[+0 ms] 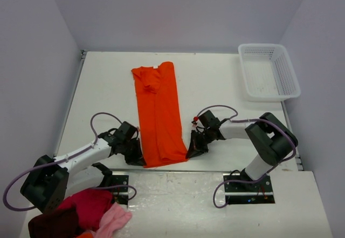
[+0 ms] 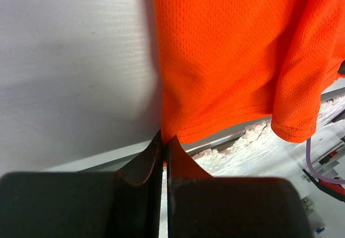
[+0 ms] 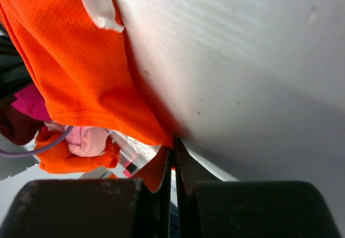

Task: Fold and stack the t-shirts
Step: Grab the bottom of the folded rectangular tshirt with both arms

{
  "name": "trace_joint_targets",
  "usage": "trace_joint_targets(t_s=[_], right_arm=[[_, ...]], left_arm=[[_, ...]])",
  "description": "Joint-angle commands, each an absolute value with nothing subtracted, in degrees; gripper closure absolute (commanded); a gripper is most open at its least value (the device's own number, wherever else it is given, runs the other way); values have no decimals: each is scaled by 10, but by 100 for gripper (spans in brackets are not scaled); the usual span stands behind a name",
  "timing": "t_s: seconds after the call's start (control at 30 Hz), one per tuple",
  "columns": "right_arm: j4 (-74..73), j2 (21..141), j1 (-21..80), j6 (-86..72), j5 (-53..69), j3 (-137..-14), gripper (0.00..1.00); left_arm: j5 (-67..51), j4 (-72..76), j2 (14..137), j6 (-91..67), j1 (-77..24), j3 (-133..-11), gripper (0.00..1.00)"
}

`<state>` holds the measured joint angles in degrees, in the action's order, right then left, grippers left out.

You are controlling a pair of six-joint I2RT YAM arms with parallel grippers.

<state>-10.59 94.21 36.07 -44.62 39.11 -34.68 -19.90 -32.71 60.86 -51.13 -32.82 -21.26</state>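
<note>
An orange t-shirt (image 1: 159, 114) lies folded into a long narrow strip down the middle of the table, neck at the far end. My left gripper (image 1: 138, 160) is shut on the hem's near left corner (image 2: 168, 133). My right gripper (image 1: 193, 153) is shut on the near right corner (image 3: 161, 135). Both wrist views show orange cloth pinched between closed jaws, the hem lifted slightly off the table. A white label (image 3: 99, 3) shows in the right wrist view.
A white plastic basket (image 1: 268, 70) stands at the far right of the table. A heap of red, pink and dark clothes (image 1: 86, 213) lies at the near left beside the left arm's base. Grey walls enclose the table.
</note>
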Motion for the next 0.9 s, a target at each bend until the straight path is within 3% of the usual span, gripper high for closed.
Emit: trace_joint_targets(t_s=[0.0,0.23,0.57,0.87], right_arm=[[-169,906,372,-436,266,-319,100],[-207,781,398,-478,234,-294,100],[-221,829,403,-441,259,-321,100],[-315,805,410,-369,233,-377,100]], left_arm=[[-174,-358,619,-483,-331,-229,100],[-157,-372,624,-481,-331,-236,100],[-202,-381,609,-481,-331,-250,100],[-229,-449,577,-502,-331,-351,100]])
